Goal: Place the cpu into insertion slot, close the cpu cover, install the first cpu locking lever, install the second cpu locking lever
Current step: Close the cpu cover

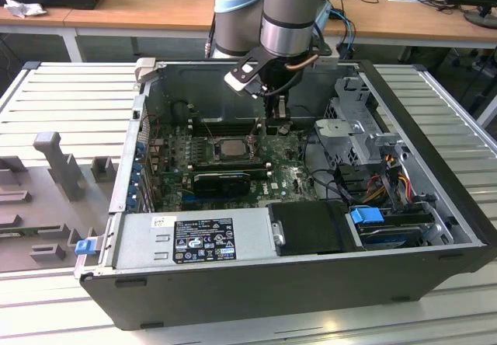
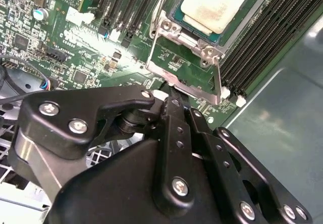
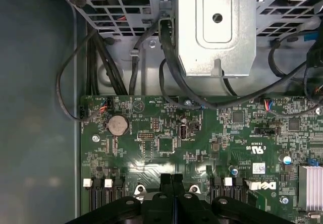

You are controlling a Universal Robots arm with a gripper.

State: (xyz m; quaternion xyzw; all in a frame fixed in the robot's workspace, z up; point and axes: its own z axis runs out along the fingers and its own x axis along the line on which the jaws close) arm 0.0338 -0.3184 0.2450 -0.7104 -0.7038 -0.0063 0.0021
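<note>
Inside the open computer case (image 1: 432,152), my gripper (image 1: 273,122) (image 2: 169,90) is clenched, fingers pressed together, at one o'clock of the cpu (image 1: 231,148) (image 2: 209,4) in the exterior view. The cpu sits in the insertion slot (image 1: 211,148), while the cpu cover (image 2: 218,77) lies beside it, with board showing through its cut-out. A printed label (image 1: 203,240) sits at six o'clock.

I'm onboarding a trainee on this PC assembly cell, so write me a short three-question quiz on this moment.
1. True or false: the cpu lies in the insertion slot.
2. The gripper is: A) wide open; B) shut; C) gripping a cable.
3. In the first wrist view, which round silvery part sits on the motherboard?
Key: 1 true; 2 B; 3 the coin-cell battery.
</note>
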